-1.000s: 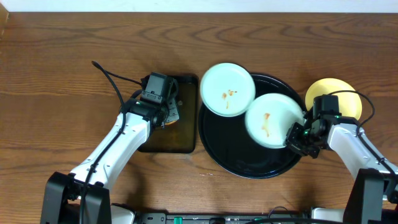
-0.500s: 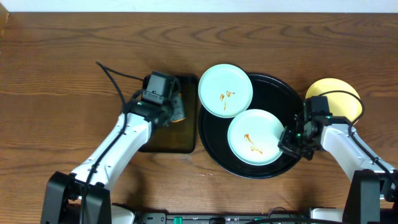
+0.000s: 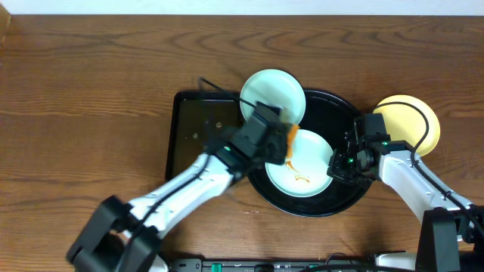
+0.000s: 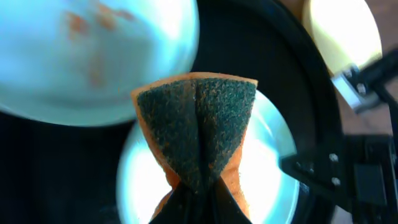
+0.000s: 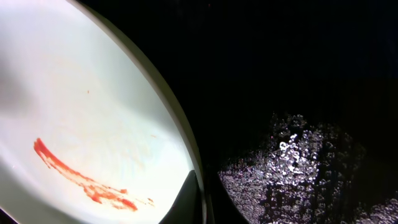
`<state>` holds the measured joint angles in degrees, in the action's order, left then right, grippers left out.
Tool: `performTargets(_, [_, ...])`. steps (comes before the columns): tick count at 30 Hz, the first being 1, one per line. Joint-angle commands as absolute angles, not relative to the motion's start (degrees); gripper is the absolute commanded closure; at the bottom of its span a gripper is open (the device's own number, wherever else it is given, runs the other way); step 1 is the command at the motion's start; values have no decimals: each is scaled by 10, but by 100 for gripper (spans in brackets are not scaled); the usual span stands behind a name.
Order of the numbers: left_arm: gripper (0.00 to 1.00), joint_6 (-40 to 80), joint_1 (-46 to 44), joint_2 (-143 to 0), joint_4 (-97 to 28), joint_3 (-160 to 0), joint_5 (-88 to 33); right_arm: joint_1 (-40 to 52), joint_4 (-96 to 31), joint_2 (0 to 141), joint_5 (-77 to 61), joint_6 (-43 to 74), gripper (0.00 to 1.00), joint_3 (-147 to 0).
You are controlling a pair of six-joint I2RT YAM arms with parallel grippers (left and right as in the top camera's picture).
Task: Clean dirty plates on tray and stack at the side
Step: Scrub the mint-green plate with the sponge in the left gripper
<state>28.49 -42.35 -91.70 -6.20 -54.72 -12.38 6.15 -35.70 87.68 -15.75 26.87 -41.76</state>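
Observation:
A mint-blue plate (image 3: 301,172) with an orange smear lies on the round black tray (image 3: 344,198). My right gripper (image 3: 338,165) is shut on its right rim; the rim and smear show in the right wrist view (image 5: 93,124). My left gripper (image 3: 278,143) is shut on a folded orange-and-green sponge (image 4: 198,118) and holds it over this plate (image 4: 273,180). A second mint-blue plate (image 3: 274,94), also smeared, rests on the tray's far left rim and shows blurred in the left wrist view (image 4: 93,56). The pale yellow plate (image 3: 412,121) lies on the table right of the tray.
A rectangular black tray (image 3: 189,132) sits left of the round tray, with a black cable (image 3: 215,87) at its far edge. Wooden table (image 3: 76,113) lies all around.
My left arm has swung right from the rectangular tray, carrying the sponge over the near plate. The right gripper has drawn that plate a little left on the tray.

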Motion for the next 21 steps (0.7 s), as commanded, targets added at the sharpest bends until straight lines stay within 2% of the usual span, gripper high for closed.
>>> performTargets(1, [92,335,-459,-953,-46,-543,-131,66,-357,869,-157,279,99,-414])
performTargets(12, [92,348,-552,-1030,36,-543,-150,66,-360,869,-157,278,99,-414])
performTargets(18, [92,348,-562,-1066,37,-543,-145,66,-362,869,-157,279,99,-414])
performTargets(21, [93,348,-551,-1072,18,-543,-98,66,-364,869,-157,278,99,-414])
